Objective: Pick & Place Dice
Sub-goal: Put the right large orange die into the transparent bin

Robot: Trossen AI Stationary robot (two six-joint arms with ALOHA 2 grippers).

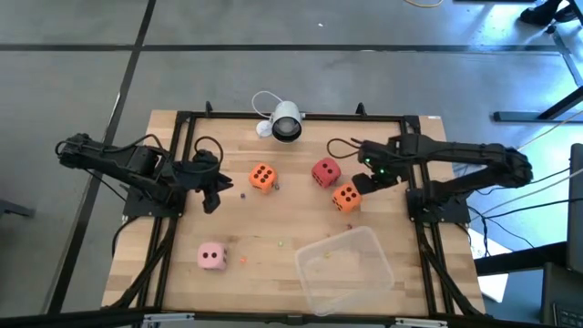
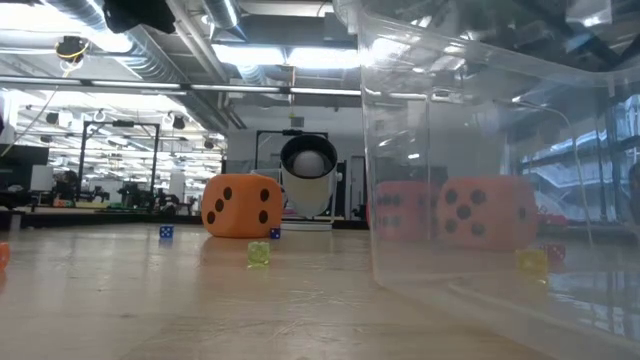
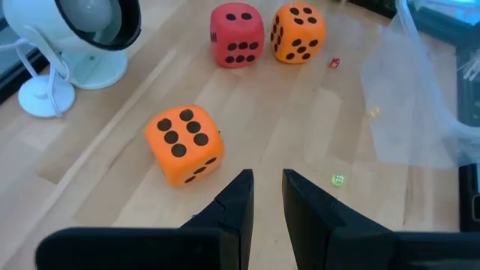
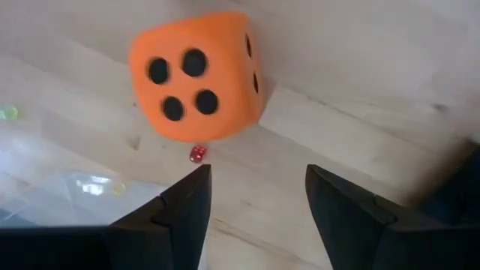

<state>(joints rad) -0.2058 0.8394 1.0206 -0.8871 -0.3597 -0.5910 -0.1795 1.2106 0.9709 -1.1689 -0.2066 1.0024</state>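
Four dice lie on the wooden table. One orange die (image 1: pixel 262 178) is mid-table, and also shows in the left wrist view (image 3: pixel 184 142) and the low view (image 2: pixel 242 206). A red die (image 1: pixel 326 172) and a second orange die (image 1: pixel 346 197) lie to its right. A pale pink die (image 1: pixel 212 257) lies near the front left. My right gripper (image 1: pixel 366 185) is open and empty. It hovers just beside the second orange die (image 4: pixel 196 75), which lies beyond its fingertips (image 4: pixel 256 176). My left gripper (image 1: pixel 211 191) is empty, its fingers (image 3: pixel 268 196) all but shut, left of the first orange die.
A clear plastic tub (image 1: pixel 344 270) stands at the front right, close to the low camera (image 2: pixel 480 150). A white round device on a stand (image 1: pixel 285 121) sits at the far middle. Tiny coloured dice (image 2: pixel 258 253) are scattered on the wood. A black frame (image 1: pixel 182 146) rims the table.
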